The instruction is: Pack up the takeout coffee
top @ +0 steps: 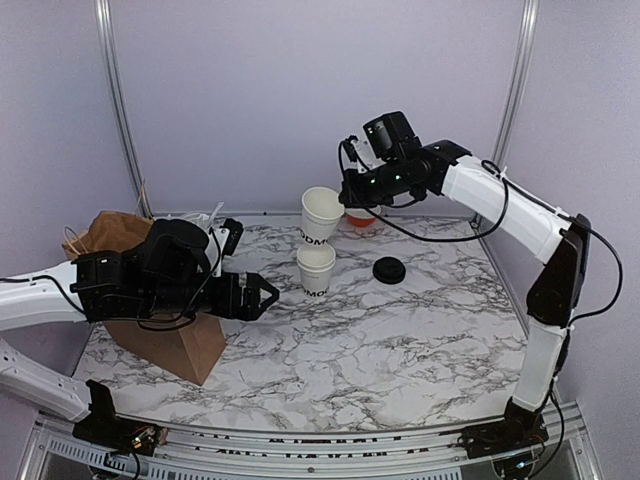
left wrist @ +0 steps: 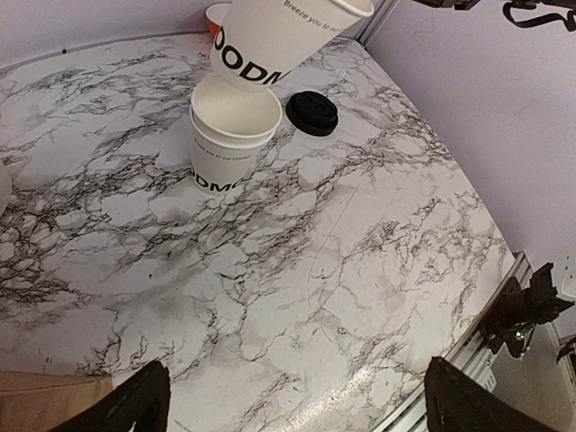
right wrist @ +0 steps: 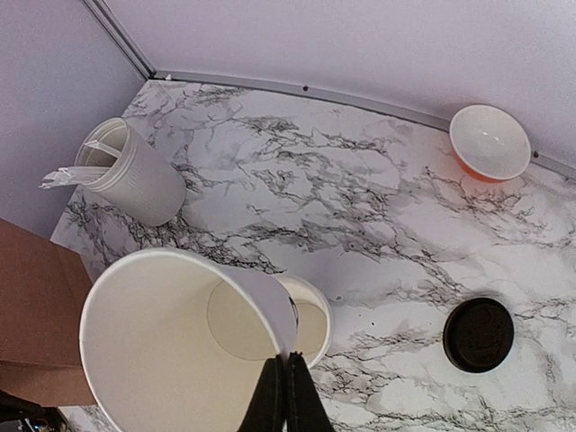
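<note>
Left claw (top: 262, 297) wide open, empty; right claw (right wrist: 289, 396) pinched on raised cup (right wrist: 162, 351), half-hiding standing cup (right wrist: 310, 328).

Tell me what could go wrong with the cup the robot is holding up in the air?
1. The right gripper pinches the raised cup only by its thin rim, so it might slip or crumple.
2. That cup hangs just above the standing cup; coming down, it could knock it over.
3. The left arm lies across the top of the brown bag, so it may block the way in.
</note>
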Controlling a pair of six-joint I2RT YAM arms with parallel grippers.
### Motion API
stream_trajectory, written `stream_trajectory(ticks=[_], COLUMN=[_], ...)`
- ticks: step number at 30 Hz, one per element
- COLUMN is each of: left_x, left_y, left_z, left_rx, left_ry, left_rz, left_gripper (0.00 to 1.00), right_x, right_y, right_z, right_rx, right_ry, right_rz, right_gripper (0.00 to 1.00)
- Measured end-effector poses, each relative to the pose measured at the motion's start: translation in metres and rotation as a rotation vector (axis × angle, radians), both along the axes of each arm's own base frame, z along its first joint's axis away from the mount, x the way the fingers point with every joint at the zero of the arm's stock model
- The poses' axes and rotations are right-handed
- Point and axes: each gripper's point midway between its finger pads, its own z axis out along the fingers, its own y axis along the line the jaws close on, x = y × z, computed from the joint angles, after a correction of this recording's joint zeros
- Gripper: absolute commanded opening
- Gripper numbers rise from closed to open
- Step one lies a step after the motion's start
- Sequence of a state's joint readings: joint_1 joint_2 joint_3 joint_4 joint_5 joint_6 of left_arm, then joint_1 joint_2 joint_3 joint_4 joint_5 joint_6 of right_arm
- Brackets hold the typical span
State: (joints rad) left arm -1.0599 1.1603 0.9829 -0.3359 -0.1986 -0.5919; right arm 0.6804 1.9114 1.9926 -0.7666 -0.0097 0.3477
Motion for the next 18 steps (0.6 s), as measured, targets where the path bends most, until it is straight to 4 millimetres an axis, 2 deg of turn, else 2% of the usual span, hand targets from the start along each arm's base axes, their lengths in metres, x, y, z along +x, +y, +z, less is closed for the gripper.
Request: stream_trajectory(ticks=[4,8,13,18], left_x=[0.000,0.003,0.004,0.003], left_y=[-0.001,-0.008,-0.028,-0.042], left_z=[0.000,0.005,0.012,0.005], left_rx=[-0.002,-0.018,-0.045,-0.044], left_ry=[-0.001,-0.007,-0.021,-0.021], left_rz=[-0.001,-0.007,-0.029,-0.041], left_gripper=[0.99,0.99,0.99,0.99], right_x=[-0.017,-0.042,-0.086,-0.131], right_y=[-0.014,-0.027,-0.043,-0.042], right_z=[0.029,0.033,0.000,-0.041], right_rx=[0.033,0.039,-0.011,-0.071], right_ry=[-0.040,-0.043,0.016,0.070], right_rz=[0.001,0.012,0.026,0.061], right_gripper=[0.00,0.00,0.00,0.00])
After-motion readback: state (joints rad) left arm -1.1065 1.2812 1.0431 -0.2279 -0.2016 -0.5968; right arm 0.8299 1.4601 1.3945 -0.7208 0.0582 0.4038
